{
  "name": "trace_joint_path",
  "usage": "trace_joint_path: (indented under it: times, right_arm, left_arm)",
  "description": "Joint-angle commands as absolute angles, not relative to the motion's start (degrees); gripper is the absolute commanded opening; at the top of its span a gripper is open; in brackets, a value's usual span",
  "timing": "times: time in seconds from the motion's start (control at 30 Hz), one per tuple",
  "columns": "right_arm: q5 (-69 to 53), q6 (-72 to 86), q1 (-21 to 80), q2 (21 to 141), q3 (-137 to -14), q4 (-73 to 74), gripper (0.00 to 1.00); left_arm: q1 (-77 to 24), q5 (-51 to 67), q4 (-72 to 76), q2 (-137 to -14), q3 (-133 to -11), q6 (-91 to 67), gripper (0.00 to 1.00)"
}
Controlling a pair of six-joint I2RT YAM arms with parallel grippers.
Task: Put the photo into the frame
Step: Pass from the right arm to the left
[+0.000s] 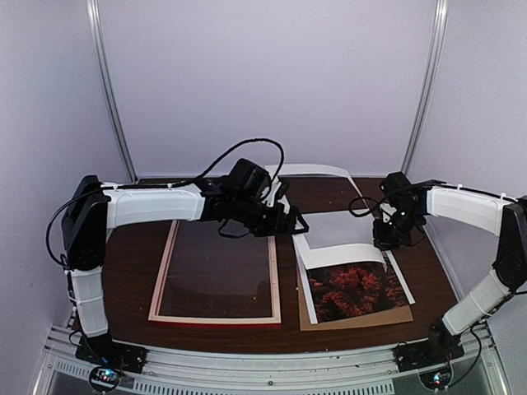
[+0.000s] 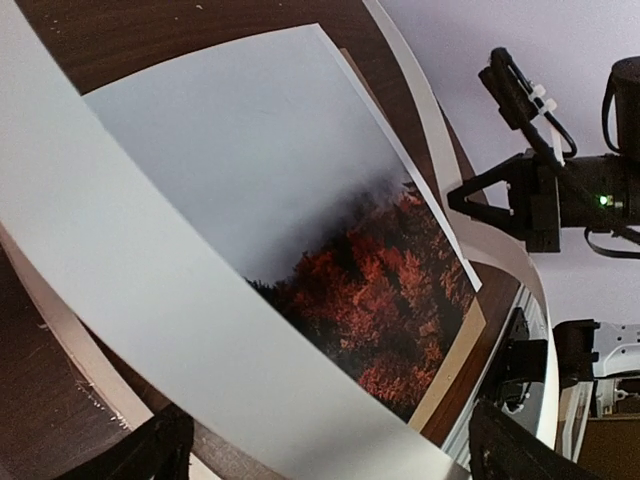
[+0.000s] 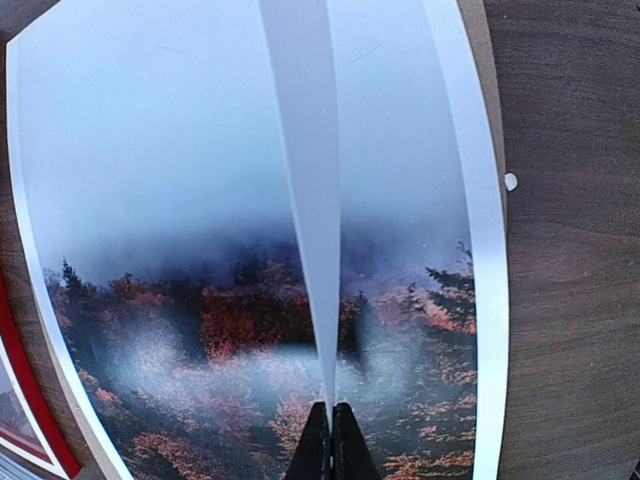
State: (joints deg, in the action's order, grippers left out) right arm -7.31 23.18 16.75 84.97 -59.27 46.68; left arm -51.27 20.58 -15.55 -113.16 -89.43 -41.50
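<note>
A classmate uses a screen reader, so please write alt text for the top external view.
The right end effector pinches a white mat, holding it raised over the photo, which lies on a brown backing board. The red frame lies flat to the left, and the left end effector hangs open beside the mat.

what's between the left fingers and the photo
A raised band of the white mat crosses over the photo, ahead of the left fingers; left wrist view.

Soft even light, faint shadows; wrist views fisheye-bent at edges; hazy glare on photo (image 3: 170, 260), rt wrist.
</note>
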Motion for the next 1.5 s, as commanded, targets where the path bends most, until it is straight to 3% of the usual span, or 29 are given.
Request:
trace_joint_path:
  times: [0.0, 0.27, 0.43, 0.5, 0.97, 1.1, 1.17, 1.33, 1.47]
  right_arm:
    - [-4.9, 26.1, 20.0, 86.1, -61.0, 46.4, 0.00]
    - [-3.3, 27.8, 24.7, 88.3, -61.8, 45.6, 0.00]
    - [-1.7, 27.9, 26.1, 89.4, -61.8, 45.5, 0.00]
    - [-1.4, 28.0, 26.5, 89.7, -61.7, 45.3, 0.00]
    - [-0.5, 29.0, 28.1, 90.8, -62.3, 44.7, 0.00]
    - [-0.5, 29.1, 28.3, 90.6, -62.1, 44.7, 0.00]
    - [-0.7, 29.2, 28.3, 90.5, -62.1, 44.7, 0.00]
    - [-1.6, 29.3, 28.5, 89.6, -62.3, 44.9, 0.10]
    - [-3.4, 29.6, 28.7, 86.9, -62.3, 44.4, 0.38]
  left_arm:
    - [-48.5, 23.4, -8.9, -109.9, -84.9, -45.1, 0.94]
    - [-43.7, 29.6, 2.3, -107.8, -78.8, -52.1, 0.77]
    - [-40.9, 32.5, 8.8, -107.4, -75.9, -56.3, 0.51]
    - [-40.4, 33.2, 9.8, -107.5, -75.6, -57.3, 0.46]
    - [-40.3, 34.6, 12.4, -107.6, -74.6, -59.4, 0.18]
    - [-40.3, 34.5, 12.7, -106.9, -74.3, -59.4, 0.03]
    - [-40.3, 34.6, 12.5, -106.3, -74.3, -59.3, 0.00]
    - [-40.1, 34.8, 8.2, -104.5, -75.4, -57.6, 0.00]
    - [-39.9, 34.6, 1.6, -102.6, -76.8, -54.6, 0.00]
